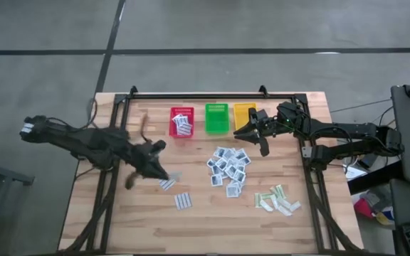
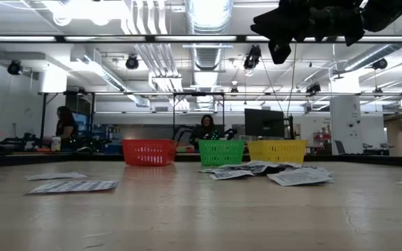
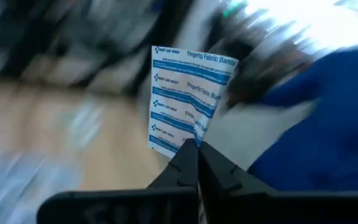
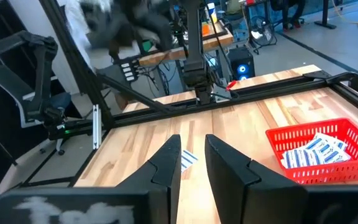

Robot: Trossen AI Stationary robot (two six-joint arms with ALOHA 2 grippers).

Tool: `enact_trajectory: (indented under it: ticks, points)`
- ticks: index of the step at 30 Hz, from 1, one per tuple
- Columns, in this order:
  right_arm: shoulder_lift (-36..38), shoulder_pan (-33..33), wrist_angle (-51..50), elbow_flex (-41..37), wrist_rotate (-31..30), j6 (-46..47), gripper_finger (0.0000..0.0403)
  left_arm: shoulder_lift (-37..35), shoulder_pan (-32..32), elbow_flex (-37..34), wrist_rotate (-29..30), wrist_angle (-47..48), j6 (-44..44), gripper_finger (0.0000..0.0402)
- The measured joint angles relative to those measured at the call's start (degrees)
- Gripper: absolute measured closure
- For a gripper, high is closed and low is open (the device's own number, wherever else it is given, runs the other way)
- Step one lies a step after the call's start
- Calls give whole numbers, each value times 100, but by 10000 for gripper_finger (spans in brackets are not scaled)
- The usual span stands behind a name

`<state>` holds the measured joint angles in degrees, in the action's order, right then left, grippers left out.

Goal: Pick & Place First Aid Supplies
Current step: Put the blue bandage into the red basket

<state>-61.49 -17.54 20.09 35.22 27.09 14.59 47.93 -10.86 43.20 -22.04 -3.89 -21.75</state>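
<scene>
Clenched on a blue-striped packet [image 3: 188, 93], my left tool [image 1: 148, 160] must carry it ahead and slightly right to the red basket [image 1: 181, 121].

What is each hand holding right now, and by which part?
The left hand pinches a blue-striped white packet by its bottom edge. The right hand, near the yellow basket, holds nothing.

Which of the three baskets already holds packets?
The red basket, leftmost in the row: striped packets lie inside it. The green basket and yellow basket beside it show none.
</scene>
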Motion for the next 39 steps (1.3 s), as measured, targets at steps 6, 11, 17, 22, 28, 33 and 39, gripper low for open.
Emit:
enact_trajectory:
  ticks: [6, 11, 17, 22, 28, 33, 39]
  points:
    - [0, 0, -2, 2, -2, -25, 320, -251, 327, -802, -877, -3331, -644, 401]
    - [0, 0, -2, 1, -2, -26, 316, -195, 329, -1426, -940, -5800, -1155, 401]
    - [0, 0, -2, 2, -2, -26, 323, -161, 329, -1835, -748, -6686, -1468, 401]
    - [0, 0, -4, 1, 0, -26, 331, -100, 329, -1640, -452, -5551, -1400, 401]
    - [0, 0, -4, 0, -2, -2, 334, 302, 327, -239, 378, 1745, -558, 401]
    - [0, 0, 0, 1, -3, -3, 327, 1102, 424, 875, 1710, 5405, -654, 401]
    - [0, 0, 13, 2, -4, -2, 319, 2176, 653, 1512, 3404, 6787, -227, 401]
